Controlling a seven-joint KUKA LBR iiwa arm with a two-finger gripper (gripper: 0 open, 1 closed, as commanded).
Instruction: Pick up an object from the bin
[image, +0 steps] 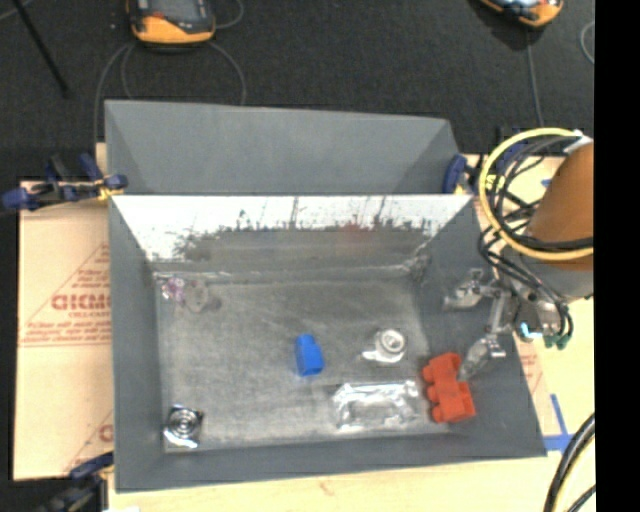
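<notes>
Approach step, nothing picked yet. Two-finger gripper (472, 328) hangs by the right wall of the grey metal bin (135, 330), jaws standing apart with nothing between them. Its lower fingertip (481, 356) sits just beside the upper right edge of a red blocky plastic piece (447, 388), which lies in the bin's near right corner. Touching or not, can't tell from this angle. Fingers are not round the piece, so it is only the nearest thing, not a confirmed target.

Rest of the bin:
- A clear crinkled plastic wrapper (378, 405) lies along the near edge, just beside the red piece's left side.
- A small white round cap (386, 346) sits on the floor toward the middle, near the gripper.
- A small blue plastic block (309, 356) lies mid floor, well apart from the gripper.
- A shiny metal coiled bit (183, 425) is in the near left corner.
- A pale purple see-through bit (176, 290) is by the far left corner.

Next move, as a judgement: if the red piece is the pick, the gripper needs to shift toward the near edge and away from the right wall to centre over it. It should keep its jaws apart across the piece's narrower side, go down to the floor, then close. The right wall looks close, so there is little room for the outer finger. The wrapper alongside could get caught in the grasp. The cap is the more open alternative.
</notes>
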